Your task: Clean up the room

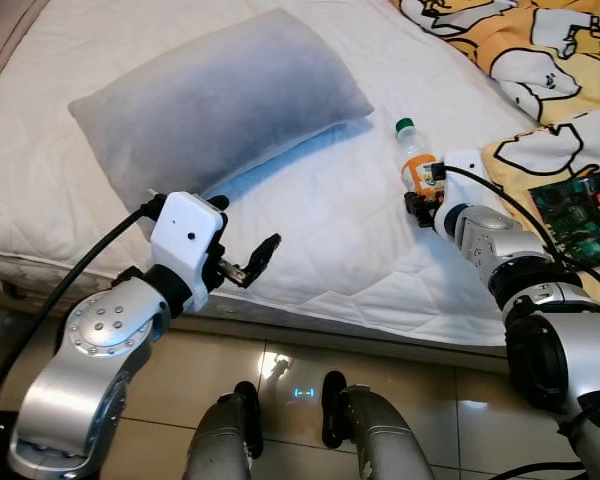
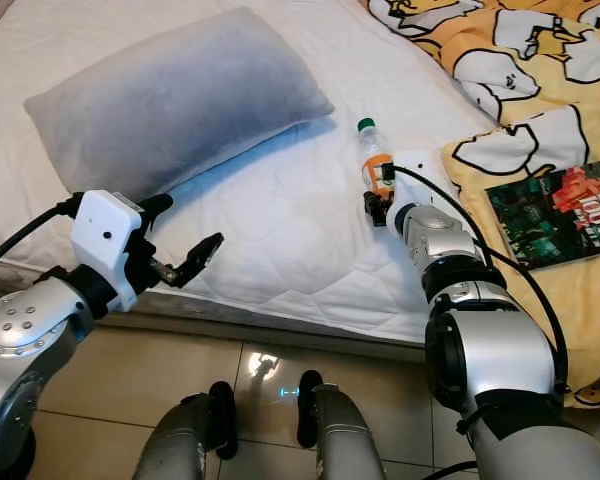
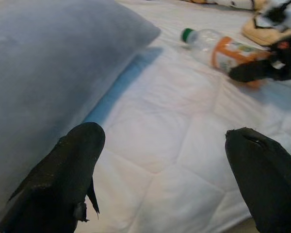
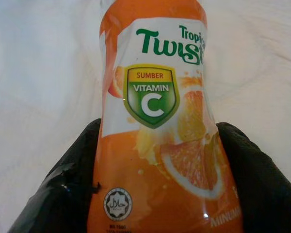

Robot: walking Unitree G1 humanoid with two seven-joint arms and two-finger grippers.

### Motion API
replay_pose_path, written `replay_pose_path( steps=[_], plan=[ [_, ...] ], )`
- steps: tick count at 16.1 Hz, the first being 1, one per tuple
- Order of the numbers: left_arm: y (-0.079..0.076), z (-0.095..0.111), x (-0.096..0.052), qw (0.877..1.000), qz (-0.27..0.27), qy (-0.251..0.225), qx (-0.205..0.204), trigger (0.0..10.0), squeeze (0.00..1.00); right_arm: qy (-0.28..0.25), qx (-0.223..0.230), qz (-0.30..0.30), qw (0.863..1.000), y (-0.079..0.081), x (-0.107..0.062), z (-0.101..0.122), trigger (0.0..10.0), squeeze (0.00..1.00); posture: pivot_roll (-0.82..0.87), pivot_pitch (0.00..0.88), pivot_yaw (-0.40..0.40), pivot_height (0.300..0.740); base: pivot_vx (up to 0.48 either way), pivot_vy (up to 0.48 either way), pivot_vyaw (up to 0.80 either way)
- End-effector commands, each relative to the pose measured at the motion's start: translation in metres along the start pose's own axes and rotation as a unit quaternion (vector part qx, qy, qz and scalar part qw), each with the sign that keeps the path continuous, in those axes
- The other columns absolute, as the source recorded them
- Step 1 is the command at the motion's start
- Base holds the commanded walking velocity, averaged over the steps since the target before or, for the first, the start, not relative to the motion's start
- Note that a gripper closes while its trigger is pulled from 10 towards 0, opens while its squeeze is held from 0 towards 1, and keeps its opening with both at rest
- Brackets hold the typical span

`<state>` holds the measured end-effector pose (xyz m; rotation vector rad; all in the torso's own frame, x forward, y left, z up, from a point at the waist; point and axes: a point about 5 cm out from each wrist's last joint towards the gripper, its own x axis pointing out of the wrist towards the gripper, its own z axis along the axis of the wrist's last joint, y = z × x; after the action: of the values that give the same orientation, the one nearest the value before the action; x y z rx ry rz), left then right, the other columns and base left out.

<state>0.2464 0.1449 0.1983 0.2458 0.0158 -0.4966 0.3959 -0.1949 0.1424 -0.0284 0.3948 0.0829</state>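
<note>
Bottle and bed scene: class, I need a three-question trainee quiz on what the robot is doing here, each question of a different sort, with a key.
1. True or false: the right gripper has its fingers on both sides of the bottle.
2. The pillow is: A) grey B) yellow C) red.
3. What lies on the yellow blanket at the robot's right?

Key: 1 true; 2 A; 3 a book.

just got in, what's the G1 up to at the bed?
The right gripper has its fingers on either side of the orange juice bottle lying on the white mattress, apparently gripping it. The left gripper is open, held over the mattress edge near the grey pillow. A book lies on the yellow blanket.
</note>
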Motion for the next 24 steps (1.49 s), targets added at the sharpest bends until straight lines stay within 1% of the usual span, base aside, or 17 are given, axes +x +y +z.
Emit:
replay_pose_path(
  steps=[1, 2, 4, 5, 6, 7, 8, 9, 10, 12, 13, 14, 15, 18, 20, 22, 24],
  plan=[
    [0.007, -0.005, -0.001, 0.999, 0.049, 0.006, -0.001, 10.0, 0.59, -0.038, 0.046, -0.004, 0.998, -0.008, -0.003, 0.009, 0.0, 0.00, 0.01, 0.227, -0.021, 0.740, 0.000, 0.000, 0.00],
    [0.007, -0.005, -0.001, 0.999, 0.049, 0.006, -0.001, 10.0, 0.59, -0.038, 0.046, -0.004, 0.998, -0.008, -0.003, 0.009, 0.0, 0.00, 0.01, 0.227, -0.021, 0.740, 0.000, 0.000, 0.00],
    [0.016, -0.013, -0.002, 0.994, 0.112, 0.021, -0.002, 10.0, 0.55, -0.094, 0.069, 0.009, 0.993, -0.013, -0.008, 0.016, 0.0, 0.00, 0.00, 0.200, -0.016, 0.740, 0.000, 0.000, 0.00],
    [0.017, -0.015, -0.003, 0.992, 0.122, 0.027, -0.004, 10.0, 0.53, -0.112, 0.084, 0.019, 0.990, -0.013, -0.011, 0.018, 0.0, 0.00, 0.00, 0.193, -0.014, 0.740, 0.000, 0.000, 0.00],
    [0.020, -0.018, -0.004, 0.988, 0.149, 0.031, -0.004, 10.0, 0.51, -0.166, 0.101, 0.042, 0.980, -0.007, -0.031, 0.020, 0.0, 0.00, -0.01, 0.180, -0.005, 0.740, 0.000, 0.000, 0.00],
    [0.021, -0.019, -0.005, 0.987, 0.159, 0.032, -0.007, 10.0, 0.51, -0.181, 0.101, 0.051, 0.977, -0.003, -0.040, 0.019, 0.0, 0.00, -0.01, 0.178, -0.003, 0.740, 0.000, 0.000, 0.00],
    [0.022, -0.018, -0.005, 0.985, 0.170, 0.027, -0.008, 10.0, 0.51, -0.194, 0.088, 0.055, 0.976, 0.001, -0.050, 0.017, 10.0, 0.00, -0.01, 0.174, 0.000, 0.740, 0.000, 0.000, 0.00],
    [0.020, -0.017, -0.003, 0.983, 0.181, 0.017, -0.021, 10.0, 0.50, -0.211, 0.065, 0.060, 0.973, 0.008, -0.062, 0.014, 10.0, 0.00, -0.01, 0.168, 0.003, 0.740, 0.000, 0.000, 0.00],
    [0.016, -0.016, 0.001, 0.982, 0.187, 0.012, -0.029, 10.0, 0.45, -0.219, 0.072, 0.069, 0.971, 0.016, -0.071, 0.008, 10.0, 0.00, -0.02, 0.158, 0.005, 0.740, 0.000, 0.000, 0.80],
    [0.011, -0.016, 0.004, 0.981, 0.190, 0.013, -0.035, 10.0, 0.45, -0.219, 0.072, 0.076, 0.970, 0.023, -0.078, 0.001, 10.0, 0.00, -0.02, 0.149, 0.004, 0.740, 0.000, 0.000, 0.80],
    [0.007, -0.018, 0.005, 0.979, 0.197, 0.016, -0.042, 10.0, 0.46, -0.199, 0.064, 0.089, 0.974, 0.032, -0.085, -0.008, 10.0, 0.00, -0.02, 0.141, 0.003, 0.740, 0.000, 0.000, 0.80],
    [0.003, -0.020, 0.005, 0.978, 0.204, 0.018, -0.027, 10.0, 0.45, -0.184, 0.051, 0.100, 0.977, 0.039, -0.092, -0.016, 10.0, 0.00, -0.02, 0.135, 0.000, 0.740, 0.000, 0.000, 0.80],
    [0.001, -0.024, 0.003, 0.976, 0.216, 0.021, -0.026, 10.0, 0.38, -0.175, 0.049, 0.107, 0.977, 0.045, -0.100, -0.020, 10.0, 0.00, -0.02, 0.126, -0.002, 0.740, 0.000, 0.000, 0.80],
    [0.003, -0.031, -0.002, 0.969, 0.244, 0.032, -0.030, 10.0, 0.39, -0.165, 0.054, 0.106, 0.979, 0.049, -0.105, -0.025, 10.0, 0.00, -0.02, 0.118, -0.001, 0.740, 0.000, 0.000, 0.80],
    [0.006, -0.034, -0.005, 0.966, 0.254, 0.039, -0.012, 10.0, 0.28, -0.146, 0.049, 0.119, 0.981, 0.056, -0.112, -0.034, 10.0, 0.00, -0.01, 0.110, 0.001, 0.740, 0.000, 0.000, 0.80],
    [0.004, -0.035, -0.005, 0.967, 0.251, 0.038, -0.003, 10.0, 0.29, -0.127, 0.048, 0.128, 0.982, 0.059, -0.118, -0.042, 10.0, 0.00, -0.01, 0.101, 0.009, 0.740, 0.000, 0.000, 0.80],
    [0.005, -0.035, -0.005, 0.967, 0.253, 0.031, -0.011, 10.0, 0.30, -0.115, 0.046, 0.132, 0.984, 0.061, -0.121, -0.047, 10.0, 0.00, -0.01, 0.094, 0.020, 0.740, 0.000, 0.000, 0.80]
  ],
)
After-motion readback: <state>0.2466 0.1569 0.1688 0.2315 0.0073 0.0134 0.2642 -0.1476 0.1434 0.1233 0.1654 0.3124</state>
